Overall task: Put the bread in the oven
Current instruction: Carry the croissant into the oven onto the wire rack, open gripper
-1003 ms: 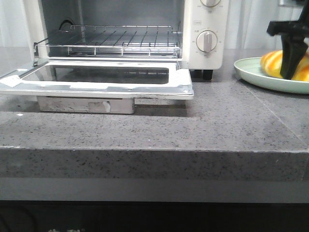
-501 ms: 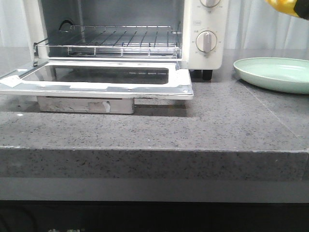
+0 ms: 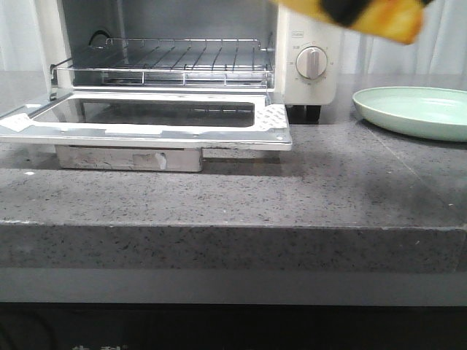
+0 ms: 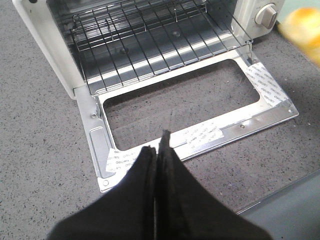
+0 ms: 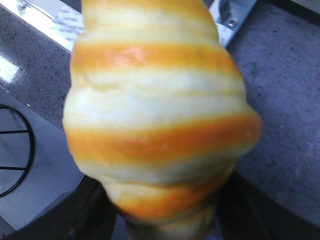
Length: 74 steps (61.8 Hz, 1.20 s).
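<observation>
Front view: speckled grey countertop (image 3: 219, 197)

The front camera sits low at counter height, looking forward across the speckled grey stone countertop (image 3: 219, 197) at the white toaster oven (image 3: 306, 65). The left wrist camera looks steeply down onto that oven's open glass-windowed door (image 4: 190, 125), which both views share. The right wrist camera is very close to the striped golden-yellow bread roll (image 5: 155, 115), which fills its frame.
</observation>
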{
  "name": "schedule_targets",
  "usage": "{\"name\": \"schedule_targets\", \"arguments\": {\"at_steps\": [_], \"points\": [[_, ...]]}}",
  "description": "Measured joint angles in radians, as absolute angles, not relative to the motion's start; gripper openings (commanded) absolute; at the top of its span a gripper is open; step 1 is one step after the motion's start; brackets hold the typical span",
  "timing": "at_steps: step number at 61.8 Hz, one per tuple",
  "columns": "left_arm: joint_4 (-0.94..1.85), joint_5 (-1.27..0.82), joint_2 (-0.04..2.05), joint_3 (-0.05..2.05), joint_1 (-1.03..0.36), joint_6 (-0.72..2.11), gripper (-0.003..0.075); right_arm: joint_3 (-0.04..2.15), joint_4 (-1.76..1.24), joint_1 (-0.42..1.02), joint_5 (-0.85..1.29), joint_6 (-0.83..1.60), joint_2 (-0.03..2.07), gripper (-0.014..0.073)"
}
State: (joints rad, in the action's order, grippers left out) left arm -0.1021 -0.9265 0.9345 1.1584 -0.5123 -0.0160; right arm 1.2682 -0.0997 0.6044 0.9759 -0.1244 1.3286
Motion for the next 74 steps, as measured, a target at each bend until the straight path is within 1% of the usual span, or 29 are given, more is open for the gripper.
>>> {"name": "schedule_targets", "arguments": {"at_steps": [9,18,31,49,51,55,58,61,65,69,74], "points": [[-0.102,-0.926,0.935,1.158,-0.512,-0.016,-0.0018,1.412,0.0,0.673,0.985,-0.243,1.49,0.0195],[-0.102,-0.926,0.935,1.158,-0.512,-0.016,-0.0018,1.592,0.118,0.719,1.039,-0.377,1.661,0.0195],[-0.116,-0.926,0.935,1.158,-0.512,-0.016,-0.0018,1.851,0.216,0.736,1.121,-0.54,1.877,0.0195],[-0.121,-0.926,0.935,1.158,-0.512,-0.016,-0.0018,2.123,0.29,0.736,1.153,-0.574,2.065,0.02],[-0.121,-0.926,0.935,1.158,-0.512,-0.016,-0.0018,2.148,0.293,0.734,1.156,-0.574,2.084,0.0216],[-0.121,-0.926,0.935,1.158,-0.512,-0.016,-0.0018,2.183,0.295,0.73,1.16,-0.574,2.113,0.0288],[-0.121,-0.926,0.935,1.158,-0.512,-0.016,-0.0018,2.207,0.296,0.726,1.16,-0.576,2.135,0.0362],[-0.121,-0.926,0.935,1.158,-0.512,-0.016,-0.0018,2.223,0.296,0.724,1.162,-0.576,2.148,0.0466],[-0.121,-0.926,0.935,1.158,-0.512,-0.016,-0.0018,2.23,0.296,0.722,1.169,-0.576,2.15,0.055],[-0.121,-0.926,0.935,1.158,-0.512,-0.016,-0.0018,2.23,0.298,0.72,1.172,-0.576,2.15,0.061],[-0.121,-0.926,0.935,1.158,-0.512,-0.016,-0.0018,2.232,0.298,0.718,1.179,-0.576,2.15,0.0625]]}}
